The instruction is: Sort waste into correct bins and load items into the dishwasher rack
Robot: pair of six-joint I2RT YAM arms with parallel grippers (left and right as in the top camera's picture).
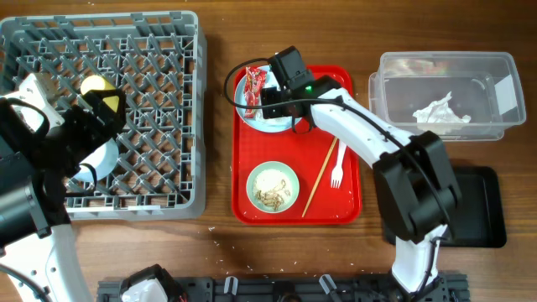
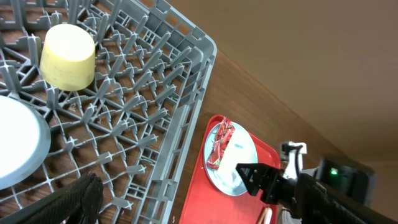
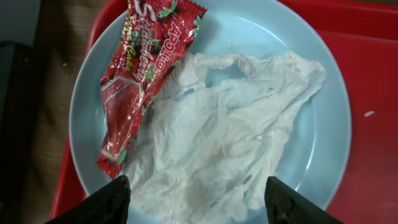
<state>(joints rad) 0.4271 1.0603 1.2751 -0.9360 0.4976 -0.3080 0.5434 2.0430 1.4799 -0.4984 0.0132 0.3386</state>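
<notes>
My right gripper [image 3: 196, 205] is open and hangs just above the pale blue plate [image 3: 323, 124], one finger on each side of the crumpled white tissue [image 3: 217, 143]. The red wrapper [image 3: 140, 68] lies on the plate's left part. The plate [image 1: 254, 109] sits at the back of the red tray [image 1: 352, 201]. The mint bowl [image 1: 273, 186] holds food scraps. The chopstick [image 1: 319, 178] and the fork [image 1: 337, 168] lie beside it. My left gripper [image 1: 105, 107] is open and empty over the grey rack [image 1: 168, 84], near the yellow cup [image 2: 67, 56] and a light blue bowl [image 2: 15, 143].
The clear tub [image 1: 495, 67] stands at the back right with a tissue [image 1: 442, 111] inside. The black tray [image 1: 482, 210] lies in front of it, partly under my right arm. The right arm spans the red tray's right side.
</notes>
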